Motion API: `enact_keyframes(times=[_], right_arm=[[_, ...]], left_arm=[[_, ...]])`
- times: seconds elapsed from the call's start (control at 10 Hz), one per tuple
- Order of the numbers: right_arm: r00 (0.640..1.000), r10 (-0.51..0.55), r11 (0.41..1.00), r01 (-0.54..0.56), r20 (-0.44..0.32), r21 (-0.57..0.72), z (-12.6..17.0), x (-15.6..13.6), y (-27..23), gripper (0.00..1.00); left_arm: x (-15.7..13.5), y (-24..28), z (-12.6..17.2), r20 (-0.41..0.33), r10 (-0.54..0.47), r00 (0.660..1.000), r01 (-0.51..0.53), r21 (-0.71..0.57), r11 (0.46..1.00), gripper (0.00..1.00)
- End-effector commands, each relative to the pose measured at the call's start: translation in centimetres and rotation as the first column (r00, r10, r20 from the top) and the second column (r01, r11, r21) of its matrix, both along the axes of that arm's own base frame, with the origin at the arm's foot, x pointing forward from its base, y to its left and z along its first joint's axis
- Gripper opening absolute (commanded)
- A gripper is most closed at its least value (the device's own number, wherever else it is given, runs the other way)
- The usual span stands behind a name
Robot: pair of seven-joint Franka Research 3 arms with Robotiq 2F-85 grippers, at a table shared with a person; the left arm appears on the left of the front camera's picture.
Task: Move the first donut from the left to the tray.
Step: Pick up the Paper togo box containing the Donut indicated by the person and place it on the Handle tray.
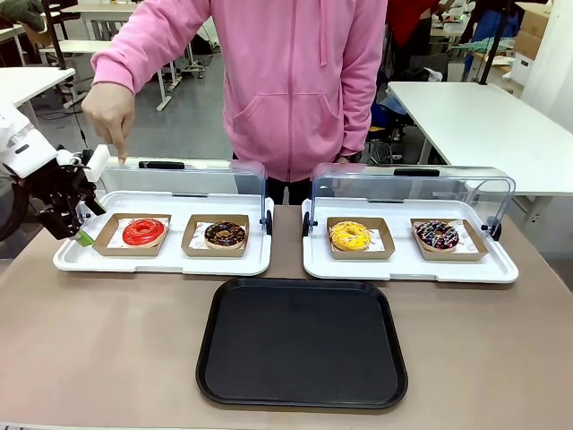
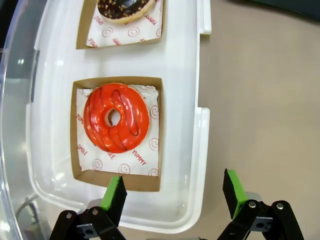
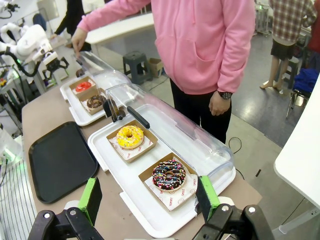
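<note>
Just ahead of the spread left claw (image 2: pixel 175 187), the red donut (image 2: pixel 116 118) sits in its cardboard holder (image 2: pixel 142 183); the right claw (image 3: pixel 150 196) is spread too.

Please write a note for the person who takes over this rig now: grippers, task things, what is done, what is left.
Left gripper: open, empty, at the left end of the white display tray.
Right gripper: open, empty.
Glossy red-glazed ring donut: in its brown cardboard holder, not gripped.
Large flat black rectangular plastic tray: on the table, without the donut.
Done: nothing yet.
To do: grip, lift, place.
</note>
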State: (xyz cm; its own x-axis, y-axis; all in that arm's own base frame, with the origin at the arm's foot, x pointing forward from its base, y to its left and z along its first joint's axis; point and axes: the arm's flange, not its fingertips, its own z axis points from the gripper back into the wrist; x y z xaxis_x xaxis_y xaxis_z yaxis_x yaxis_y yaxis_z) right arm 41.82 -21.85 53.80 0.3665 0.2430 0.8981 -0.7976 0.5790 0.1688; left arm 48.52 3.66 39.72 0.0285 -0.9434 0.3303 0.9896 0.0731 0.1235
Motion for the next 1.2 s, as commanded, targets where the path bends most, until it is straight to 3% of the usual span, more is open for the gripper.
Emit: enact_keyframes(times=[0.0, 0.8, 1.1], right_arm=[[1.0, 0.006, 1.0, -0.006, 0.012, 0.009, 0.2, 0.1, 0.1, 1.0], [1.0, 0.006, 1.0, -0.006, 0.012, 0.009, 0.2, 0.1, 0.1, 1.0], [1.0, 0.006, 1.0, -0.006, 0.012, 0.009, 0.2, 0.1, 0.1, 1.0]], left_arm=[[0.0, 0.0, -0.2, -0.002, 0.001, 1.0, -0.001, 0.001, 1.0, 1.0], [2.2, -0.3, -5.3, 0.145, 0.027, 0.989, -0.048, 0.143, 0.989, 1.0], [3.4, -0.2, -7.1, 0.142, 0.002, 0.99, -0.024, 0.157, 0.987, 1.0]])
